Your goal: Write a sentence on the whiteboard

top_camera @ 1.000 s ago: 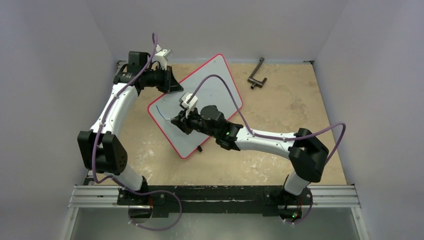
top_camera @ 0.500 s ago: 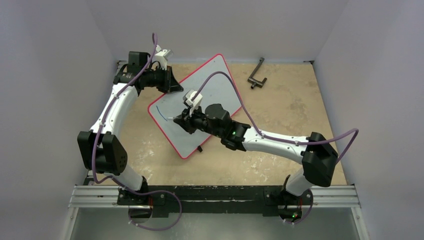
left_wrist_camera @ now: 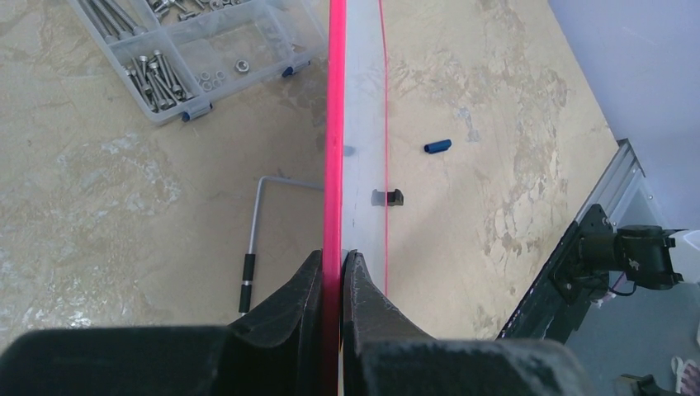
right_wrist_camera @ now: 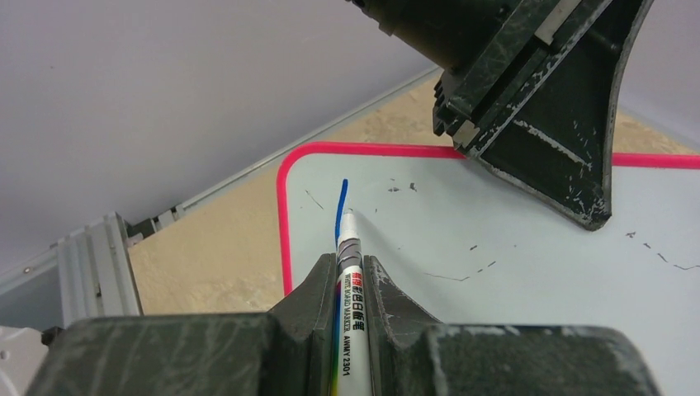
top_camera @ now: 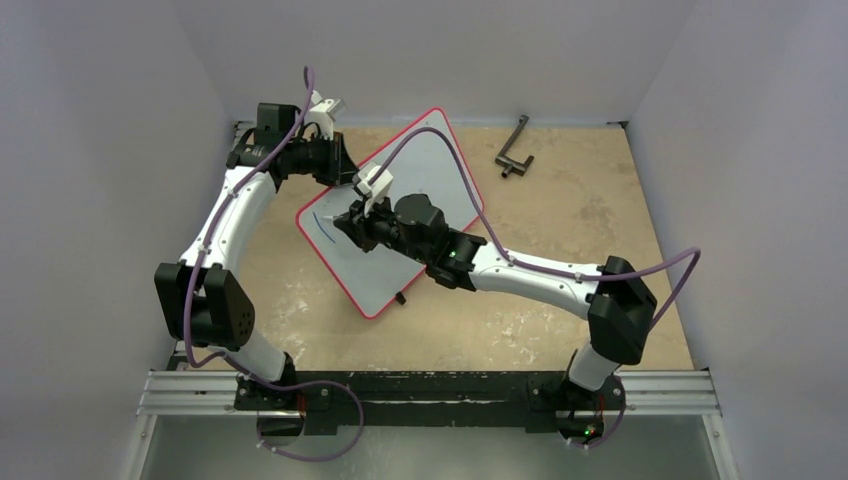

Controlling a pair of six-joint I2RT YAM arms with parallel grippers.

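Note:
The whiteboard, white with a thin red rim, is held up at a tilt above the table, left of its middle. My left gripper is shut on the board's red rim at its far left edge, jaws pinching it. My right gripper is shut on a white marker, whose tip touches the board near its rounded corner. Only a short blue stroke shows, with no readable words; in the top view it lies near the board's left corner. A small black clip sits at the board's edge.
A black crank tool lies at the back right. In the left wrist view a clear compartment box of screws, a thin metal key with a black grip and a blue marker cap lie on the table. Grey walls enclose the table.
My right gripper has moved up a little with the marker. The left arm and the board have not moved.

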